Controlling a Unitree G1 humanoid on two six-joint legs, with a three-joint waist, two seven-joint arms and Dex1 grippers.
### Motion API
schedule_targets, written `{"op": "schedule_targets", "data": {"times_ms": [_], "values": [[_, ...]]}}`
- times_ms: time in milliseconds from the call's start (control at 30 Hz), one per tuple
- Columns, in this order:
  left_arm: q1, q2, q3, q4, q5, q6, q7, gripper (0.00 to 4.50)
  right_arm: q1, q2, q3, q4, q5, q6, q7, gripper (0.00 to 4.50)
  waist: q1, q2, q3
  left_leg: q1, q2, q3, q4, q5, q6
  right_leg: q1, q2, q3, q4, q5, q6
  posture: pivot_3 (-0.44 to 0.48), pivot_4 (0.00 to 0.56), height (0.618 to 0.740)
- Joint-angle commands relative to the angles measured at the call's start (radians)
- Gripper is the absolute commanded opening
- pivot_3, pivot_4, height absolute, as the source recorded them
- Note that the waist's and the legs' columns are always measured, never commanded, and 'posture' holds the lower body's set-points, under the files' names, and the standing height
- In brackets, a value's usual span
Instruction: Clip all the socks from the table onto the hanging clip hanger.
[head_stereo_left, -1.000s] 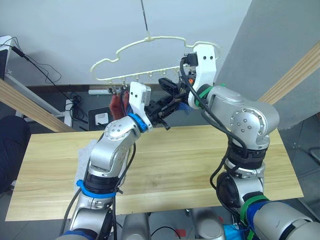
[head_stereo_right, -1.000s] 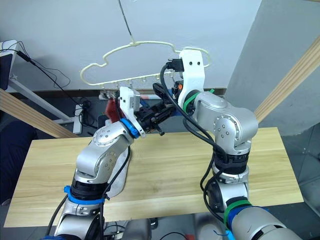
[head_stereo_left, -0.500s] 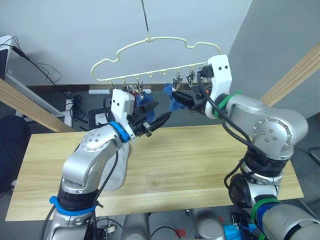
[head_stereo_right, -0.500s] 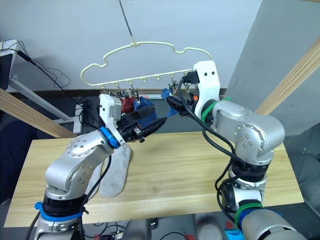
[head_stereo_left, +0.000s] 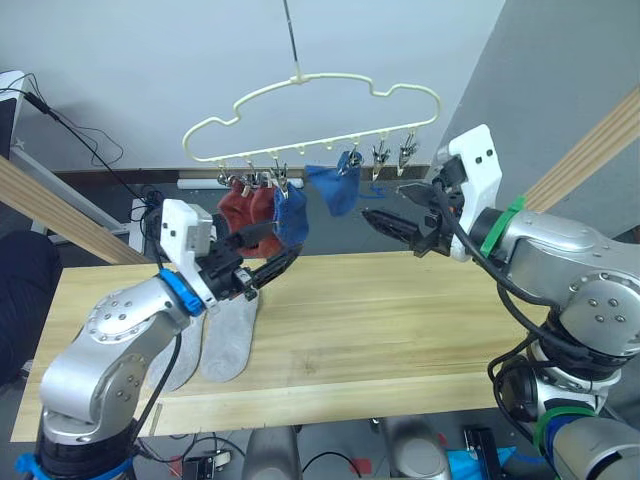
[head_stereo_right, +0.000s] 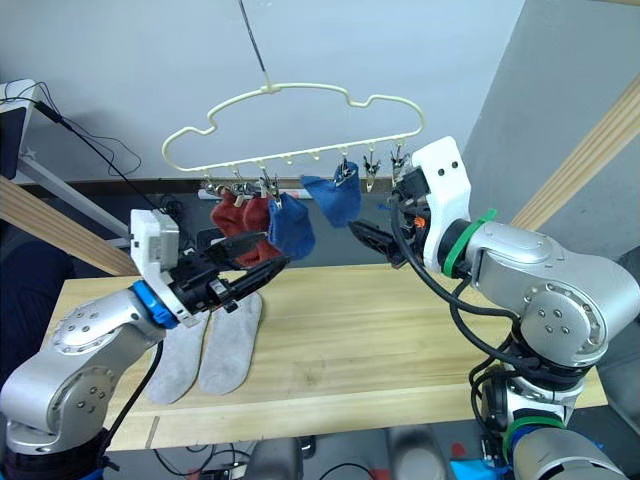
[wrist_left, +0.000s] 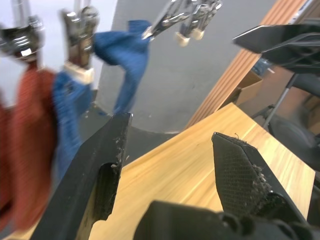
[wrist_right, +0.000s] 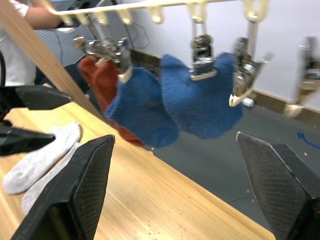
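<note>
The pale yellow clip hanger hangs above the table's far edge. Two rust red socks and two blue socks hang from its clips. Two silver clips at the right end are bare. Two light grey socks lie side by side on the table at the left. My left gripper is open just below and in front of the hanging socks, holding nothing. My right gripper is open to the right of the second blue sock, apart from it.
Slanted wooden beams stand at the far left and far right. Cables and a power strip lie on the floor behind the table. A person in a white shirt is at the left, beside the table.
Both grippers have drawn back from the hanger, the left leftward, the right to the right. The second blue sock now hangs free from its clip. The grey socks are uncovered.
</note>
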Motion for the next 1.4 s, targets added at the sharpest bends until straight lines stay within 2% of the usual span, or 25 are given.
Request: {"op": "schedule_targets", "data": {"times_ms": [33, 267, 367, 433, 467, 667, 767, 1000, 1133, 1267, 1400], "values": [[0.066, 0.023, 0.124, -0.06, -0.044, -0.026, -0.004, 2.93, 0.014, -0.002, 0.0, -0.058, 0.009, 0.008, -0.019, 4.1, 0.001, 0.0, 0.0, 0.0, 0.0, 0.0, 0.0, 0.0, 0.0, 0.0, 0.0, 0.0, 0.0, 0.0, 0.0, -0.203, 0.295, 0.74], [0.085, 0.005, 0.136, -0.092, -0.063, -0.036, 0.048, 2.93, 0.017, 0.039, 0.0, -0.07, -0.015, 0.008, -0.063, 4.1, 0.005, -0.001, -0.001, 0.0, -0.001, 0.0, 0.001, 0.0, -0.001, 0.001, -0.001, 0.0, 0.0, 0.0, 0.0, -0.197, 0.277, 0.74], [0.091, 0.003, 0.126, -0.107, -0.066, -0.04, 0.064, 2.96, 0.014, 0.06, -0.004, -0.076, -0.023, 0.008, -0.082, 3.5, 0.004, -0.001, -0.002, 0.0, 0.0, -0.001, 0.001, 0.0, -0.001, 0.0, -0.001, -0.001, 0.001, 0.0, 0.0, -0.198, 0.273, 0.74], [0.096, 0.006, 0.127, -0.112, -0.077, -0.037, 0.065, 2.96, 0.015, 0.06, -0.001, -0.079, -0.023, 0.008, -0.085, 2.76, 0.004, -0.001, -0.002, 0.0, 0.0, -0.001, 0.0, 0.0, -0.001, 0.0, -0.001, -0.001, 0.001, 0.0, 0.0, -0.197, 0.272, 0.74], [0.098, 0.01, 0.129, -0.113, -0.082, -0.036, 0.063, 2.96, 0.014, 0.062, -0.001, -0.078, -0.025, 0.008, -0.087, 2.52, 0.003, -0.001, -0.002, 0.0, 0.0, -0.001, 0.0, 0.0, -0.001, 0.0, -0.001, -0.001, 0.001, 0.0, 0.0, -0.199, 0.273, 0.74], [0.1, 0.059, 0.15, -0.12, -0.173, -0.015, 0.024, 2.96, 0.017, 0.081, 0.003, -0.082, -0.039, 0.008, -0.104, 2.52, 0.003, -0.002, -0.002, 0.0, 0.0, -0.001, 0.001, 0.001, -0.001, 0.0, -0.001, -0.001, 0.004, 0.0, 0.0, -0.2, 0.272, 0.74], [0.059, 0.129, 0.171, -0.115, -0.301, 0.015, -0.035, 2.96, 0.02, 0.099, 0.01, -0.08, -0.051, 0.008, -0.117, 2.52, 0.003, -0.002, -0.002, 0.0, 0.0, -0.001, 0.002, 0.001, -0.002, 0.0, -0.001, -0.001, 0.006, 0.0, 0.0, -0.201, 0.273, 0.74], [-0.023, 0.241, 0.142, -0.069, -0.403, 0.041, -0.101, 2.96, 0.007, 0.122, 0.016, -0.057, -0.082, 0.007, -0.138, 2.52, 0.002, -0.001, -0.004, 0.001, 0.0, -0.002, 0.002, 0.002, -0.002, -0.001, 0.0, -0.001, 0.007, 0.0, 0.0, -0.2, 0.271, 0.74], [-0.052, 0.253, 0.122, -0.062, -0.399, 0.019, -0.131, 2.96, 0.002, 0.133, 0.017, -0.053, -0.1, 0.008, -0.143, 2.52, 0.002, -0.001, -0.005, 0.001, -0.001, -0.001, 0.002, 0.002, -0.002, -0.001, 0.0, -0.001, 0.007, 0.0, 0.0, -0.206, 0.269, 0.74], [-0.041, 0.271, 0.1, -0.048, -0.338, -0.025, -0.214, 2.96, 0.001, 0.145, 0.021, -0.054, -0.112, 0.008, -0.151, 2.52, 0.002, -0.001, -0.005, 0.001, 0.0, -0.001, 0.002, 0.003, -0.003, -0.001, 0.0, -0.001, 0.007, 0.0, 0.0, -0.211, 0.273, 0.74], [-0.041, 0.269, 0.078, -0.046, -0.315, -0.047, -0.242, 2.96, -0.009, 0.172, 0.025, -0.045, -0.141, 0.007, -0.168, 2.52, 0.001, -0.001, -0.005, 0.001, 0.0, -0.001, 0.002, 0.003, -0.003, -0.001, 0.0, -0.001, 0.007, 0.001, -0.001, -0.213, 0.28, 0.74]]}}
